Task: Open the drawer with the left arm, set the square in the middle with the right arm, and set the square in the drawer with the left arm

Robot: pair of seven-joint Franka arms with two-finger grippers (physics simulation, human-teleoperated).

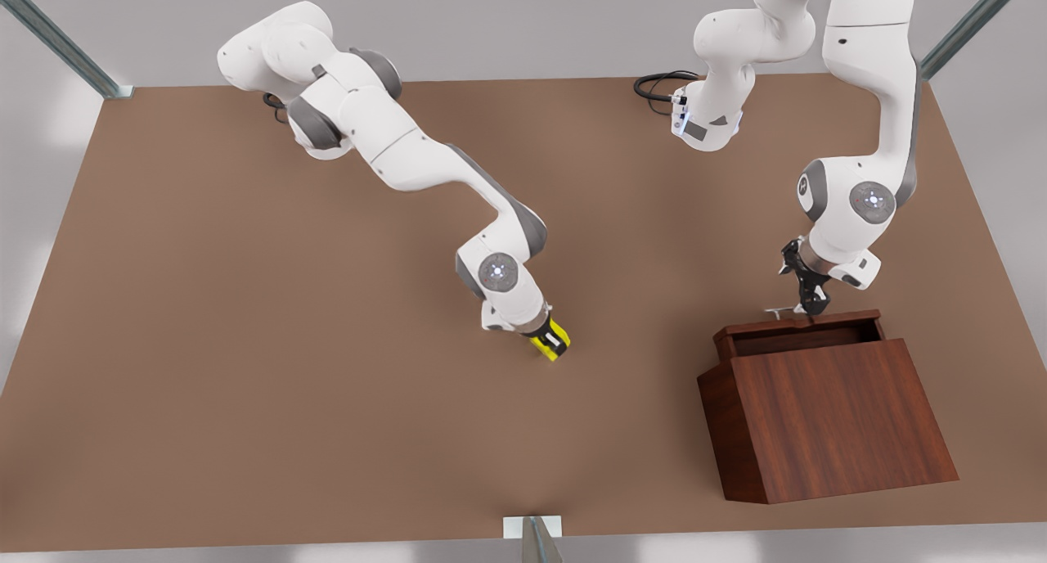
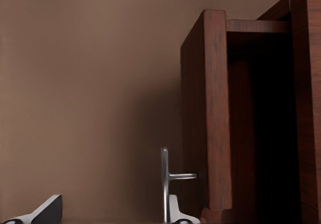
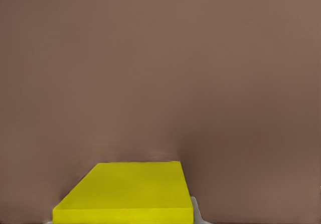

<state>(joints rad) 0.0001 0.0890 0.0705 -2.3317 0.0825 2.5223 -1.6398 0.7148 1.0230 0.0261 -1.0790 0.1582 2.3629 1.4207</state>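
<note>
Right gripper (image 1: 550, 339) clamps square (image 1: 551, 340) low over table (image 1: 245, 342), well apart from cabinet (image 1: 826, 420), for mid-table drop. Left gripper (image 1: 810, 301), fingers parted, beside drawer (image 1: 797, 334) handle (image 2: 164, 184); drawer stands open.

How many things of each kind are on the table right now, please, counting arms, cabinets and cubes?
Robot arms: 2, the left gripper at the drawer handle, the right gripper holding the square.
Cabinets: 1.
Yellow cubes: 1.
Total: 4.
</note>
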